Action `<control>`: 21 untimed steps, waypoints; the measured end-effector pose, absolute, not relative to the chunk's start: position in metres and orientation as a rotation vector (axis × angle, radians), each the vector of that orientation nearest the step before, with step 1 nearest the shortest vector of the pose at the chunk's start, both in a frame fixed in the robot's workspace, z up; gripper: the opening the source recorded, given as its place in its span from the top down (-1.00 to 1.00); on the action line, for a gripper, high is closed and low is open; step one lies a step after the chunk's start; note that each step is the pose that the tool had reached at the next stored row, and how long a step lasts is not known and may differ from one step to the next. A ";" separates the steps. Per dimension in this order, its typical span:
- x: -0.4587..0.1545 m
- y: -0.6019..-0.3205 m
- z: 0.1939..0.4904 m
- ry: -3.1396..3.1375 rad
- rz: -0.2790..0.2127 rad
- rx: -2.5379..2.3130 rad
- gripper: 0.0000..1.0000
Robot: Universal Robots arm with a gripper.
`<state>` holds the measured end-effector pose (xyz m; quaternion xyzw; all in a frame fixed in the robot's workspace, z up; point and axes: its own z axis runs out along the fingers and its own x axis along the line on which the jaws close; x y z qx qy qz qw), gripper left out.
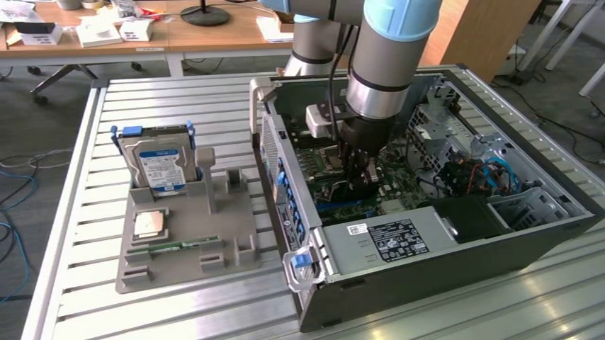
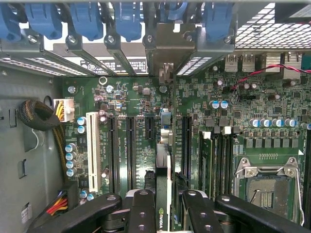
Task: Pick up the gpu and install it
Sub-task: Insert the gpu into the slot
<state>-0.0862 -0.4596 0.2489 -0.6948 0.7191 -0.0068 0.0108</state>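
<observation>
The gpu [image 2: 164, 160] is seen edge-on in the wrist view, a thin card with a logo on its near edge. It stands upright over the green motherboard [image 2: 121, 97], among the long black slots. Its metal bracket end [image 2: 167, 73] reaches toward the case's rear slot openings. My gripper [image 2: 166, 196] is shut on it, with a black finger [image 2: 142, 208] on each side. In the exterior view the gripper [image 1: 361, 173] is low inside the open computer case [image 1: 283, 177], right above the board. Whether the card sits in a slot I cannot tell.
On the exterior view's left, a grey holder tray [image 1: 236, 241] carries a silver hard drive [image 1: 161, 163], a CPU chip [image 1: 151, 223] and a green RAM stick [image 1: 175, 246]. Inside the case are the power supply [image 1: 397, 241], blue cables [image 1: 492, 173] and a CPU socket [image 2: 265, 187].
</observation>
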 end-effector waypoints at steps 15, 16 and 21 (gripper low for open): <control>-0.086 -0.460 0.248 2.242 -0.024 -2.166 0.47; -0.086 -0.460 0.248 2.242 -0.025 -2.166 0.47; -0.086 -0.460 0.248 2.242 -0.025 -2.166 0.47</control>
